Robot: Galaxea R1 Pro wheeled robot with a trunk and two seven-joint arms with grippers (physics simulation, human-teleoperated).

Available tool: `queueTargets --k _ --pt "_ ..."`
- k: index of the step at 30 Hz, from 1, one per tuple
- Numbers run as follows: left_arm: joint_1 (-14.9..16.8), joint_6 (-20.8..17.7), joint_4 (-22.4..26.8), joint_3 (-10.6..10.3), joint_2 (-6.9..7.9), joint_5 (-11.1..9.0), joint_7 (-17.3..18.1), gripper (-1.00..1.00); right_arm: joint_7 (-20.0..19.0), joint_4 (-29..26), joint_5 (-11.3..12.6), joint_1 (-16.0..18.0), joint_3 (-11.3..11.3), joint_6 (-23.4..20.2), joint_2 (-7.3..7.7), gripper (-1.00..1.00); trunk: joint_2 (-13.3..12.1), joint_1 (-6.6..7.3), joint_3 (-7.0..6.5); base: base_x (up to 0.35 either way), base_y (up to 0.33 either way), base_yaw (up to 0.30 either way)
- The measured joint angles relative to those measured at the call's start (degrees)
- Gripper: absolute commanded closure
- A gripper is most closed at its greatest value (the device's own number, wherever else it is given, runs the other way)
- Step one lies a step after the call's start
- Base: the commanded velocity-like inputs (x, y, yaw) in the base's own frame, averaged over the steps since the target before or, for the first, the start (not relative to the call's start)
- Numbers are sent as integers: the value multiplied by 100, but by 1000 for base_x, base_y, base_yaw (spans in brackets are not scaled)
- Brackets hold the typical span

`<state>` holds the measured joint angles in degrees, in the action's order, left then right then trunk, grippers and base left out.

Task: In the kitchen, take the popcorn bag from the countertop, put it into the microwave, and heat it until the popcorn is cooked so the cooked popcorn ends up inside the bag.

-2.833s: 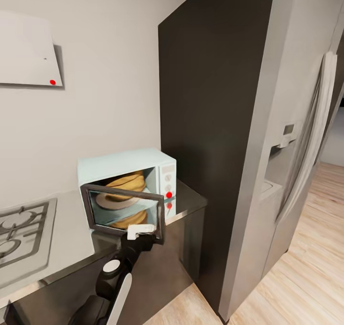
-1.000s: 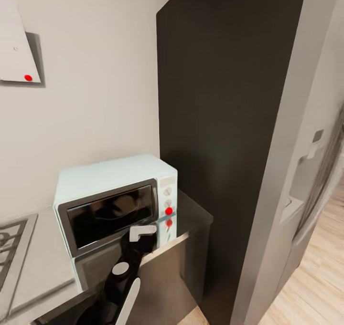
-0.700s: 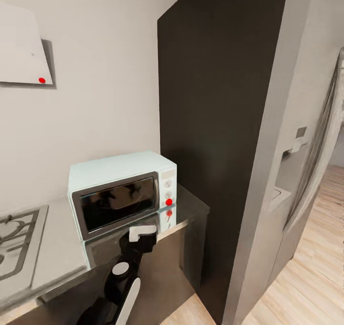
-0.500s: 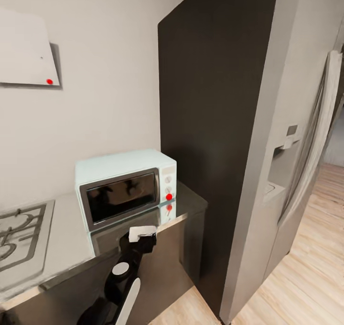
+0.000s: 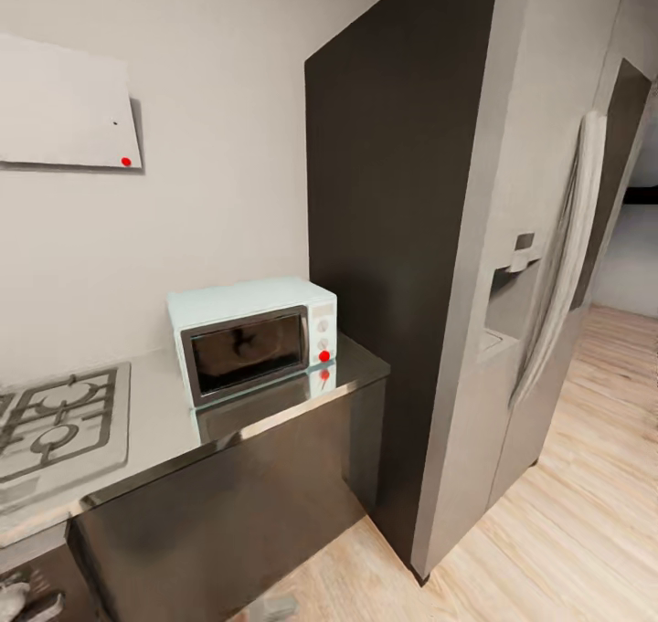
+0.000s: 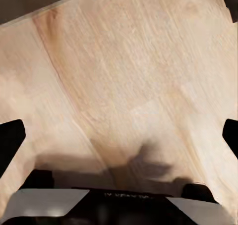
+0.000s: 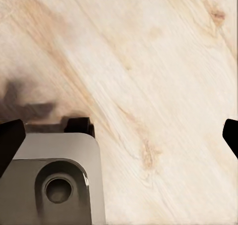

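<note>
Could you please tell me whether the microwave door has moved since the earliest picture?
Yes. The door now lies shut, flush against the microwave body beside its knob panel; earlier it hung open, showing the bag inside.

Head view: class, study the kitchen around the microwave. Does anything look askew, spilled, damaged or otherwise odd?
Nothing stands out. The microwave sits square on the countertop with its door shut, beside the gas hob. The wooden floor looks clean. Both wrist views show each pincer's fingertips spread wide over bare floor, holding nothing.
</note>
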<state>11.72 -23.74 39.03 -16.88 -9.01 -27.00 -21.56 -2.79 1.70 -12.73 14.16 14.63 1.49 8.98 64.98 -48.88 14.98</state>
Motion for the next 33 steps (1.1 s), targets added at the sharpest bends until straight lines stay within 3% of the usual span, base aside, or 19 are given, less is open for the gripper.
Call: queueTargets --k 2,4,6,8,10,12,14,18,24,28,33 --pt "0 612 -1210 29 -10 -47 -4 -100 12 0 -1 0 -5 1 -8 -100 0 2 0 -145 44 0" --pt "-1 894 -1872 43 -1 -68 -10 -100 16 -1 0 0 -7 -1 -11 -100 0 3 0 -58 17 0" --pt "-2 1203 -3106 62 5 -216 -1 -100 18 -2 -7 0 -9 0 -11 -100 1 3 1 -12 4 0" --pt "2 1310 -3436 55 -1 -369 36 -100 18 -2 -8 0 -9 -3 -15 -100 1 4 0 -6 2 0" --pt "-23 1643 -3757 50 10 -699 260 -100 18 0 -14 0 -9 -5 -24 -100 1 4 0 -2 1 0" --pt "-58 1925 -3845 38 61 -880 604 -100 19 0 -16 0 -9 -5 -34 -100 1 4 0 0 0 0" --pt "-127 2173 -3897 32 209 -994 1144 -100 19 0 -17 0 -10 -17 -30 -100 1 4 0 0 0 0" --pt "-138 2396 -3903 22 338 -985 1260 -100 1 4 -64 0 -17 -52 -30 -100 1 4 0 0 0 28" --pt "-143 2406 -3903 22 341 -995 1263 -100 2 1 -106 1 -32 -38 7 -100 1 4 0 0 0 242" --pt "-146 2401 -3903 26 341 -1000 1257 -100 2 1 -457 1 -35 -30 -14 -100 1 4 0 0 0 280" --pt "-147 2402 -3903 24 371 -983 1255 -100 -14 0 -1096 1 -27 -2 -60 -100 1 4 0 0 0 282"
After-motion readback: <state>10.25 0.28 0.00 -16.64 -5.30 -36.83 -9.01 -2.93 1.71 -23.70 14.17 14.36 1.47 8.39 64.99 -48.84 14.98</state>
